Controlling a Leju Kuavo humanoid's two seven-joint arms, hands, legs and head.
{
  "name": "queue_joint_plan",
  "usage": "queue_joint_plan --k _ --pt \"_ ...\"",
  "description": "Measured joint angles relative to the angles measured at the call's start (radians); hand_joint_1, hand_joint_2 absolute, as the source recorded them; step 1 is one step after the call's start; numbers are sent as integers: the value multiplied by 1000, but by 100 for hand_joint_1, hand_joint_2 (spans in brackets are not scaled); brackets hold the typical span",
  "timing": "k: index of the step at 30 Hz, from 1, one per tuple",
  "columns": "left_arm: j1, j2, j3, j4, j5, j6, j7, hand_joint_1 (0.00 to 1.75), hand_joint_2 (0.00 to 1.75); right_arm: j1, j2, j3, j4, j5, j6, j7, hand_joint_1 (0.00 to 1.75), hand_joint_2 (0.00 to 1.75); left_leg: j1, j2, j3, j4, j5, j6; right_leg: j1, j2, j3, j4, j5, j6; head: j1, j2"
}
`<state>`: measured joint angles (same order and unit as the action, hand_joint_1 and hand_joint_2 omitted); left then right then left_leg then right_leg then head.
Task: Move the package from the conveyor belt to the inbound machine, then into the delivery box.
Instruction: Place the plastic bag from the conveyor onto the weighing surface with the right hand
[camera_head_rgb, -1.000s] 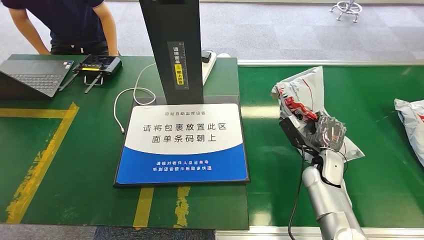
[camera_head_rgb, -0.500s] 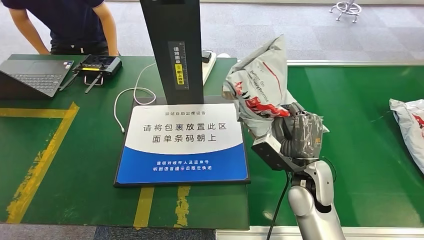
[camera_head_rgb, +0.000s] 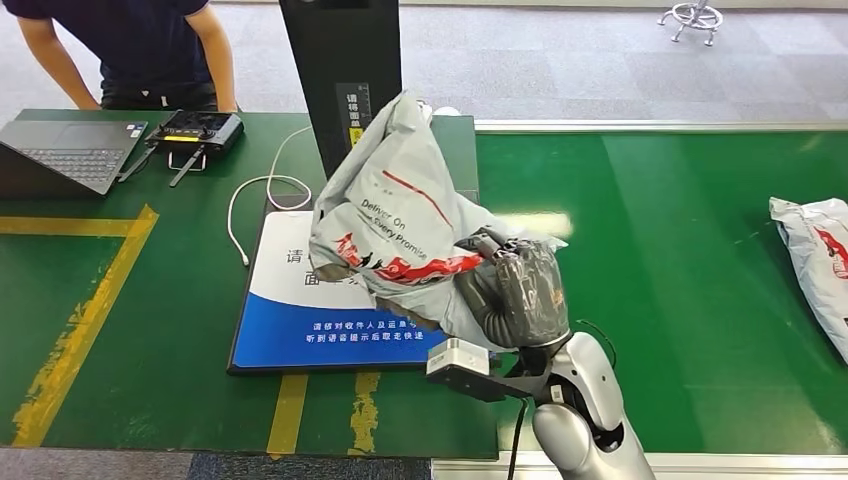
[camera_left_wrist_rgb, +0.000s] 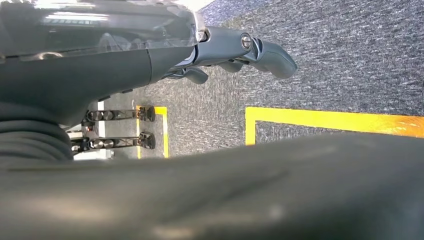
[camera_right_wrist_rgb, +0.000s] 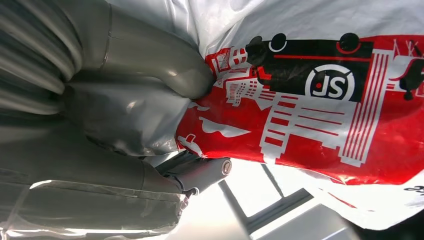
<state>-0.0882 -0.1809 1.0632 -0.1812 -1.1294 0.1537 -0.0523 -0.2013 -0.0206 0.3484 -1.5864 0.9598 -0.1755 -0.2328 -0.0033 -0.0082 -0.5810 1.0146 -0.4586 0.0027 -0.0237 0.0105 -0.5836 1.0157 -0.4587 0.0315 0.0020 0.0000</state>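
- While the right hand (camera_head_rgb: 515, 295) grips the package (camera_head_rgb: 400, 225) by its lower red-printed end, the bag stands up off the surface, leaning over the inbound machine's pad (camera_head_rgb: 290, 320); it is not yet resting on the pad.
- Right wrist view: thumb and fingers pinch the plastic film (camera_right_wrist_rgb: 310, 100) itself, not a firm body. Judgement: hold is adequate for a short carry, poor for any swing.
- Step in hand, as I read it: bring the package down flat on the white-and-blue pad, ahead of the black scanner column (camera_head_rgb: 345, 90).
- To do it well: lower slowly, let the free upper end fold down away from the column so it does not catch there, and centre the bag on the pad, not across its edge.
- Label side probably should face up; which face carries the label I cannot tell from here.
- Watch the white cable (camera_head_rgb: 245, 205) just beside the pad; keep the bag off it.
- Left hand (camera_left_wrist_rgb: 235, 50) hangs over carpet and yellow floor tape; fingers look loosely extended with nothing in them, though the view is partly blocked.
- A second parcel (camera_head_rgb: 815, 250) lies on the conveyor belt (camera_head_rgb: 680, 220), well apart. A person stands near the laptop (camera_head_rgb: 70, 150).
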Motion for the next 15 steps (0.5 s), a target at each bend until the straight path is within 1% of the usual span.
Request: queue_joint_plan --k 6,15 --pt "-2 0 3 0 -3 -1 0 0 0 -40 2 83 58 -29 15 -9 175 175 0 0 0 0 0 0 0 0 0 0 0 0 0 0" --pt "-5 -1 3 0 -14 -3 1 0 0 -128 21 150 204 -95 23 -41 175 175 0 0 0 0 0 0 0 0 0 0 0 0 0 0"
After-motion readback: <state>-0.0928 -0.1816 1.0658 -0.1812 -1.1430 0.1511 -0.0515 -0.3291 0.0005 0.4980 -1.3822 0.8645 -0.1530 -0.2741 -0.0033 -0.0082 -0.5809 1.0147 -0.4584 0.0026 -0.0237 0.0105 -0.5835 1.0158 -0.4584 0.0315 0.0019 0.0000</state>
